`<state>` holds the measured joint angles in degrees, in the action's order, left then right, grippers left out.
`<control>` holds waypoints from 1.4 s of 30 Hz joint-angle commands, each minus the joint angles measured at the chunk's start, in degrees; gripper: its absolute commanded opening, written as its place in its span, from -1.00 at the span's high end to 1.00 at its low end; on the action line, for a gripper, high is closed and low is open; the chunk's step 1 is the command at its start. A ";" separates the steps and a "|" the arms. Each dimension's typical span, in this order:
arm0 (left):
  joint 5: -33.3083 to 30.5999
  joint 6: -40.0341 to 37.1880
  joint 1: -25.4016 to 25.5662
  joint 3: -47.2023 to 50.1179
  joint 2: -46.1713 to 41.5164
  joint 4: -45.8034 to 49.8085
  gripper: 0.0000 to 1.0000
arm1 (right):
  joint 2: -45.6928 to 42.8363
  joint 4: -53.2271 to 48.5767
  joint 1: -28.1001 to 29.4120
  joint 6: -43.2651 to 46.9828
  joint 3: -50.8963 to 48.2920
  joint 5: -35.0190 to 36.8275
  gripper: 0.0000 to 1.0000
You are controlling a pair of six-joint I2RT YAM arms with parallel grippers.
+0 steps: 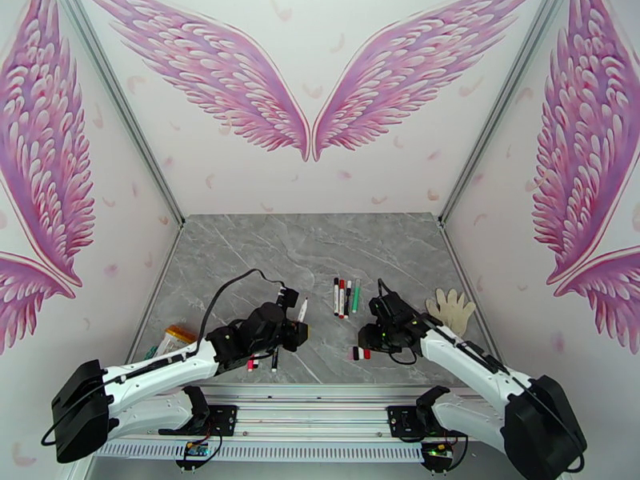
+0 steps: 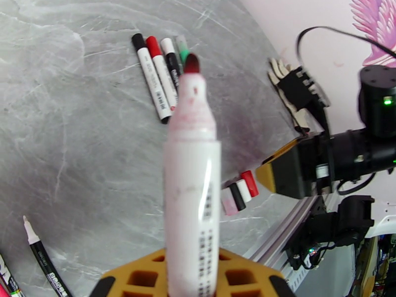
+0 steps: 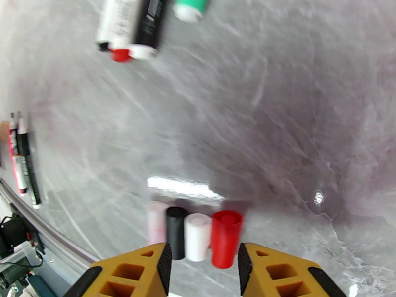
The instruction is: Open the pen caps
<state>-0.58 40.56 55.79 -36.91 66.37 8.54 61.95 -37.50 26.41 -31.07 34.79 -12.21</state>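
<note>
Right wrist view | your right gripper [image 3: 204, 261] parted around stubby red plastic cap [image 3: 226, 238], parked in the cap row [image 3: 197, 237] | left gripper [image 2: 190, 283] clamps uncapped white marker [image 2: 192, 184].

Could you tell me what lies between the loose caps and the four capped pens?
Only bare tabletop separates the loose caps from the capped pens, seen from the right wrist.

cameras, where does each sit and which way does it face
top external: above and behind, looking down on the table; left arm and right arm show.
left wrist: behind the left gripper, seen gripping a pen, facing across the table.
right wrist: behind the right gripper, seen open, facing down at the row of caps.
shared: both wrist views catch those caps.
</note>
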 commanded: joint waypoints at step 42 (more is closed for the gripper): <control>-32.39 21.85 12.79 -18.16 32.67 35.75 0.74 | -13.44 13.74 0.72 -2.28 -2.68 -22.19 -0.98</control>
<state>-31.35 61.71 69.01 -53.10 98.04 42.17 48.18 -23.31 26.74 -33.56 31.07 -34.96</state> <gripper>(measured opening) 0.206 0.988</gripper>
